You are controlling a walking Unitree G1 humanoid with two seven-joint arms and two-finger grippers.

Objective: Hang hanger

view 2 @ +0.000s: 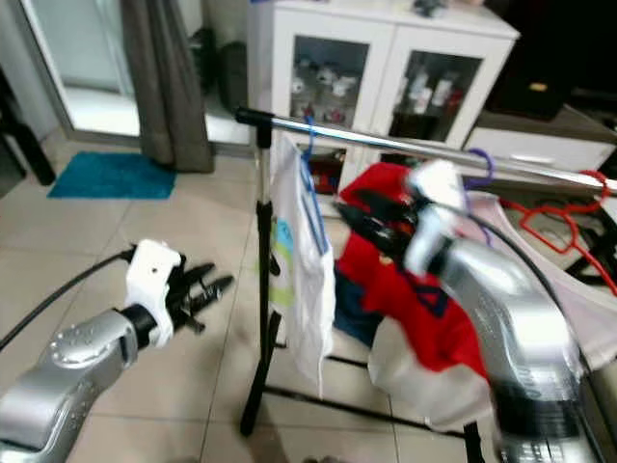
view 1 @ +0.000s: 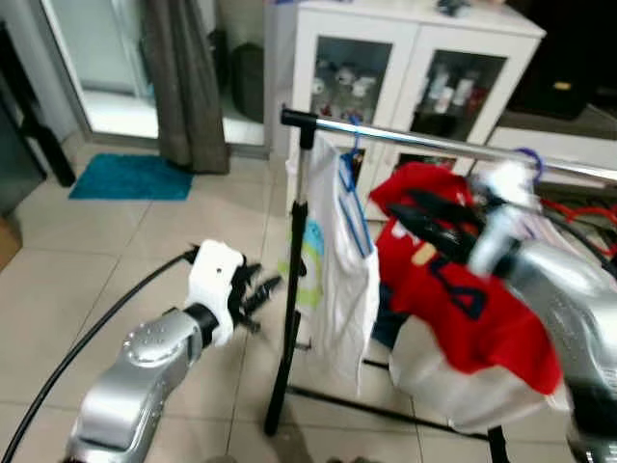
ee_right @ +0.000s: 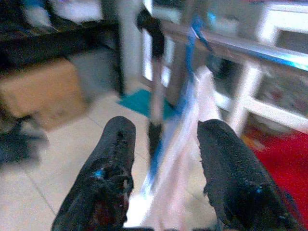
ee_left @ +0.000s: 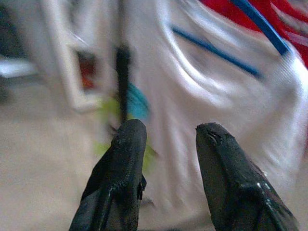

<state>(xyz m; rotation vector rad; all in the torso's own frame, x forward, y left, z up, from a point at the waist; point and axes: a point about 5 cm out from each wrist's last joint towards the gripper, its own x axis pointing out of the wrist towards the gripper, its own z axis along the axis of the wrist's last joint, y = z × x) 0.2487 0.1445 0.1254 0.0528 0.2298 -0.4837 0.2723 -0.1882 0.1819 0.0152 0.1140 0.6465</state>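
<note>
A silver clothes rail (view 1: 453, 145) on a black upright post (view 1: 289, 318) crosses the tiled floor (view 1: 116, 260), and behind it stands a white glass-door cabinet (view 1: 405, 68) whose shelves hold small bottles and jars, too blurred to name. On the rail, near the post, a blue hanger (view 1: 353, 198) hangs by its hook and carries a white garment (view 1: 337, 280); beside that hangs a red garment (view 1: 453, 280) over a white one, with a purple hanger hook (view 2: 479, 164) and a red hanger (view 2: 559, 222) farther along the rail. The right arm (view 2: 501, 318) is raised and bent across the red garment, its right tool (view 2: 371, 220) pointing toward the blue hanger just below the rail; in the right wrist view its two black fingers (ee_right: 113, 168) stand apart with nothing between them. The left arm (view 1: 135, 376) reaches forward low, beside the post, and the left tool (view 1: 258, 294) points at the white garment, fingers (ee_left: 120, 168) likewise parted and empty. A teal mat (view 1: 133, 177) lies near a grey curtain (view 1: 183, 77).
</note>
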